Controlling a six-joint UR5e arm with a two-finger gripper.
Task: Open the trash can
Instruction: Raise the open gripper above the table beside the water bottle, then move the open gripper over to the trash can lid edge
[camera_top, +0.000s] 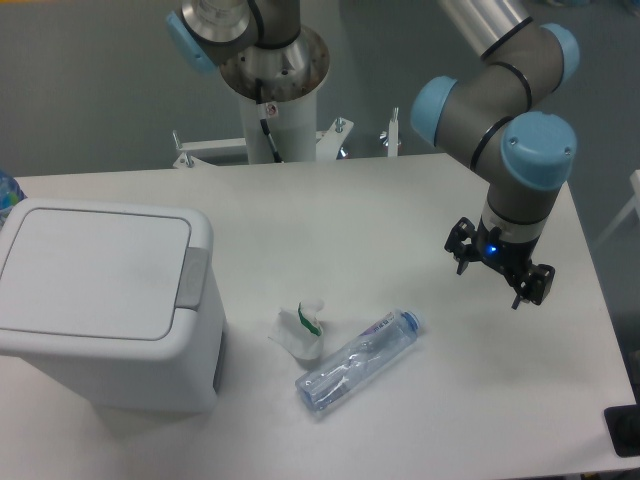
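Observation:
The trash can (100, 320) is a large white boxy bin standing at the table's left side. Its flat lid (90, 270) lies shut, and a grey push tab (192, 278) sits on the lid's right edge. My gripper (498, 272) hangs over the right part of the table, far to the right of the bin. It is open, with nothing between its fingers.
A clear plastic bottle (358, 362) lies on its side near the table's middle front. A crumpled white cup with green marking (303, 332) lies just left of it, close to the bin. The arm's base post (275, 90) stands behind the table's far edge.

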